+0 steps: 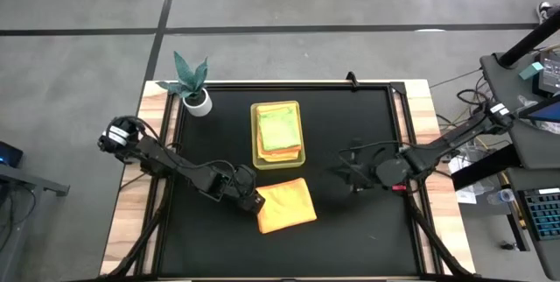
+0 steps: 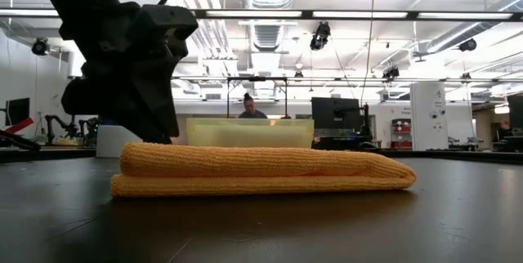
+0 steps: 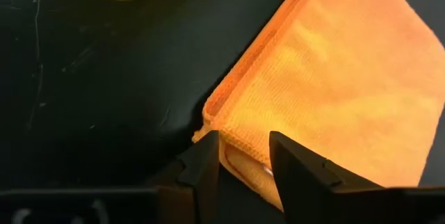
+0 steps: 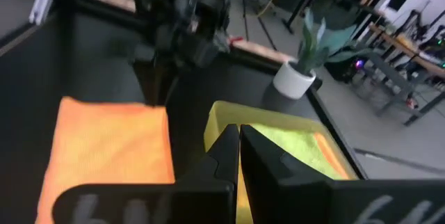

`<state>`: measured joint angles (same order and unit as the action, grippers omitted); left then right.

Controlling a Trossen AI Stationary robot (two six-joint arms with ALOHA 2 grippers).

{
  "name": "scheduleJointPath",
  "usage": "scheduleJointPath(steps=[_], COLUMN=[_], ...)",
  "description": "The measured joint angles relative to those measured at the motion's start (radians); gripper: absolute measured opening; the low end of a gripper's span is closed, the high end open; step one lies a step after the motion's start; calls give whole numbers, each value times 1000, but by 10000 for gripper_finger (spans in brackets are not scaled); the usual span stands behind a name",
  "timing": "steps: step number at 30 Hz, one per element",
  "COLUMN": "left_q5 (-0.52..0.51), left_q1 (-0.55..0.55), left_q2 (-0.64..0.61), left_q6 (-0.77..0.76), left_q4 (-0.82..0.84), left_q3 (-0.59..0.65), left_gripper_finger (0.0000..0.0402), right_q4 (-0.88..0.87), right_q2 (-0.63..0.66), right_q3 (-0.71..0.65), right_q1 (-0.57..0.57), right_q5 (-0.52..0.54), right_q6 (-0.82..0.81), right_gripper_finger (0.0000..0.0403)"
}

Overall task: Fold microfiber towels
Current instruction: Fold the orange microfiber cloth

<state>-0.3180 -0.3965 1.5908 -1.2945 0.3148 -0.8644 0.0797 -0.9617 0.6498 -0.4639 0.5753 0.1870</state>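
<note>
A folded orange towel (image 1: pixel 287 205) lies flat on the black table, near its front; it also shows in the low view (image 2: pixel 261 171). My left gripper (image 1: pixel 254 201) is at the towel's left edge, open around it (image 3: pixel 243 147). A yellow-green tray (image 1: pixel 255 133) behind it holds folded towels, a light green one (image 1: pixel 278 129) on top and an orange one (image 1: pixel 282 152) beneath. My right gripper (image 1: pixel 352 172) is shut and empty above the table, right of the tray (image 4: pixel 238 140). My left gripper has the orange towel's left edge (image 3: pixel 240 160), near one corner, between its two fingers. One finger (image 3: pixel 205 165) stands just outside the edge and the other (image 3: pixel 295 168) on the towel's top. The fingers slant down from the table's left. The towel lies flat on the table.
A small potted plant (image 1: pixel 192 85) stands at the table's far left corner. The table has a raised frame along its edges (image 1: pixel 398 142). A person (image 2: pixel 249 108) shows in the room beyond the table. Bare table lies to the right of the orange towel.
</note>
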Motion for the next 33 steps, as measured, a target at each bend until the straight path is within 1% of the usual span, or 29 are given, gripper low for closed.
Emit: scheduleJointPath(steps=[4, 9, 18, 23, 29, 33], left_q5=[2, 2, -18, -27, -26, 23], left_q1=[3, 4, 4, 4, 4, 4], left_q2=[22, 33, 33, 13, -25, -32], left_q6=[-8, 1, 126, 161, 152, 138], left_q4=[-1, -7, -27, -1, 96, 105], left_q3=[-2, -2, -29, -44, -70, -76], left_gripper_finger=[97, 71, 4, 1, 0, 0], right_q4=[-3, -33, -17, -18, -18, -18], right_q2=[59, 74, 71, 70, 70, 70], right_q3=[-13, -27, -27, -27, -26, -26], right_q1=[0, 0, 0, 0, 0, 0], right_q5=[-8, -26, -25, -25, -25, -25], right_q6=[-1, -13, 14, 12, 10, 8], right_gripper_finger=[9, 9, 9, 9, 9, 9])
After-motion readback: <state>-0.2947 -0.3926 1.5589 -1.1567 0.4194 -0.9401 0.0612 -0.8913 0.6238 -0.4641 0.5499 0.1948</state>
